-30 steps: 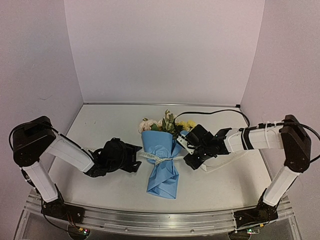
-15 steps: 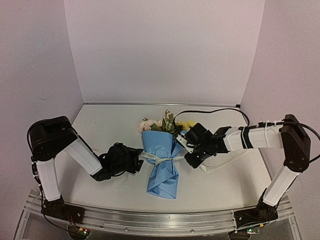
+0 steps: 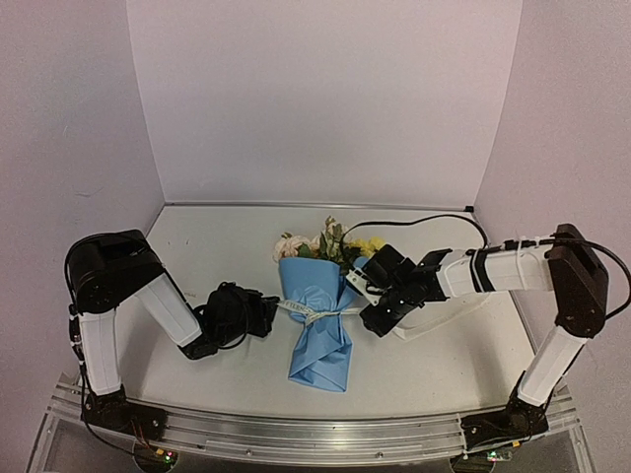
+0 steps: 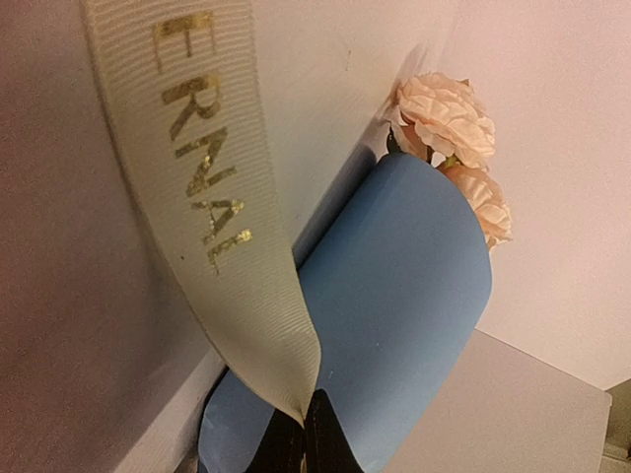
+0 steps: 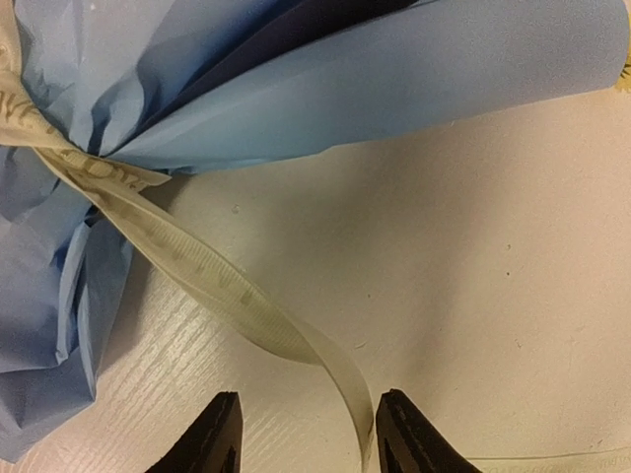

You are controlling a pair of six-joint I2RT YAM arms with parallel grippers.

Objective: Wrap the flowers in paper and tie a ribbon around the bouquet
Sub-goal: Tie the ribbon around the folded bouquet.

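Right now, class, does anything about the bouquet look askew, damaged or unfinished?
The ribbon pinches the blue paper at its waist but shows no bow; its ends trail to each side. The left hand clamps one end; the other runs loose between the open fingers of the right hand. Below the ribbon the paper is crumpled.

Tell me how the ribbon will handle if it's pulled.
Probably floppy: the ribbon trails in a limp curve over the table. Its ribbed weave, seen in the left wrist view, may resist slipping. Tugging would likely crumple the thin blue paper it cinches.
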